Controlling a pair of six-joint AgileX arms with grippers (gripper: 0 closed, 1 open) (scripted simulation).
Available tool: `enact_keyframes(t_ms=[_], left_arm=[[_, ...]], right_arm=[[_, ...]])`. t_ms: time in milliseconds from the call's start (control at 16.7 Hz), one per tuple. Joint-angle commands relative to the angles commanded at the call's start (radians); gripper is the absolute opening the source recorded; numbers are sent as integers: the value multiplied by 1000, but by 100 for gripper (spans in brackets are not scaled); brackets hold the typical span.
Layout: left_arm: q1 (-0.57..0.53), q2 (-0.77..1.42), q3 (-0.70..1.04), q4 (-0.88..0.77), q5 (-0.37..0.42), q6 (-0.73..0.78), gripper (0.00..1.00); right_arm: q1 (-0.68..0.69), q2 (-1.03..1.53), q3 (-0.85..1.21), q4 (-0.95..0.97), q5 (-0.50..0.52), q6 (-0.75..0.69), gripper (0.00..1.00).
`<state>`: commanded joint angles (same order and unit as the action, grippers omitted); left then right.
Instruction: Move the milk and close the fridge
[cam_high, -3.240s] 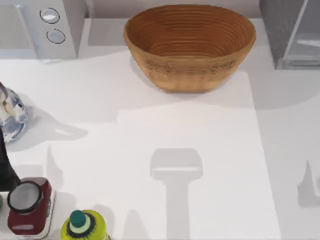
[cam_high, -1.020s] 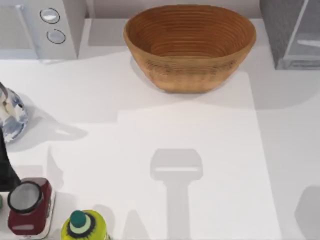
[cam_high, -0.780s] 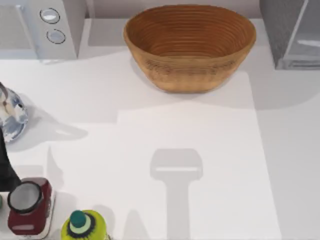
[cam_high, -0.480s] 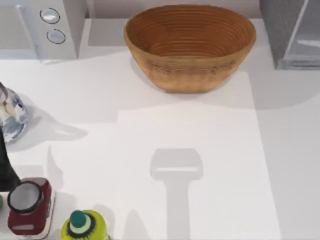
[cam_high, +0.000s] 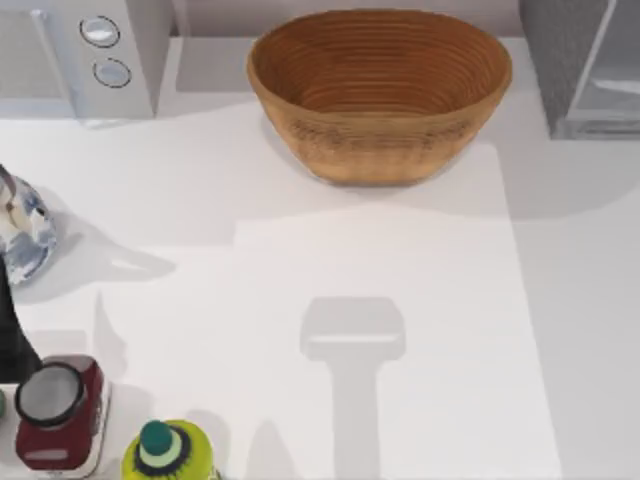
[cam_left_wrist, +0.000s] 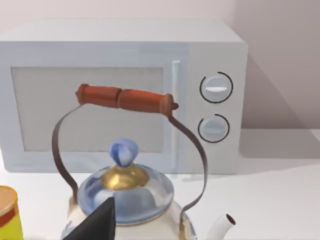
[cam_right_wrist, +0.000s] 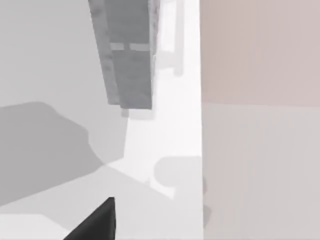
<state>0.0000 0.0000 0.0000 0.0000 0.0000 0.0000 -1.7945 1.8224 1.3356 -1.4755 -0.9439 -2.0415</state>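
At the lower left of the top view stand a bottle (cam_high: 165, 452) and a jar (cam_high: 55, 410) on the bench (cam_high: 420, 260). The left tool (cam_left_wrist: 97, 225) hangs just over the kettle (cam_left_wrist: 125, 195), facing the microwave (cam_left_wrist: 125, 95). I cannot tell its state, nor that of the right tool (cam_right_wrist: 97, 220), which looks toward the fridge (cam_right_wrist: 127, 55). The basket (cam_high: 380, 135) sits at top centre. The fridge's pale door (cam_high: 612, 70), upper right, looks ajar, so closing seems left to do. I cannot tell where the milk is. A shadow seen earlier at the lower right edge of the bench is gone.
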Motion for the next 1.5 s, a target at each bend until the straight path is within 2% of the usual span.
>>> enact_keyframes(t_ms=[180, 300, 780, 1080, 1260, 1500], left_arm=[[0, 0, 0, 0, 0, 0, 100], [0, 0, 0, 0, 0, 0, 100], [0, 0, 0, 0, 0, 0, 100], [0, 0, 0, 0, 0, 0, 100], [0, 0, 0, 0, 0, 0, 100], [0, 0, 0, 0, 0, 0, 100]], right_arm=[[92, 10, 8, 96, 1, 93, 100], [187, 19, 18, 213, 5, 209, 100], [621, 34, 22, 847, 74, 912, 100], [808, 19, -15, 1110, 150, 1279, 100], [856, 13, -31, 1166, 179, 1381, 100], [863, 12, -33, 1171, 184, 1396, 100]])
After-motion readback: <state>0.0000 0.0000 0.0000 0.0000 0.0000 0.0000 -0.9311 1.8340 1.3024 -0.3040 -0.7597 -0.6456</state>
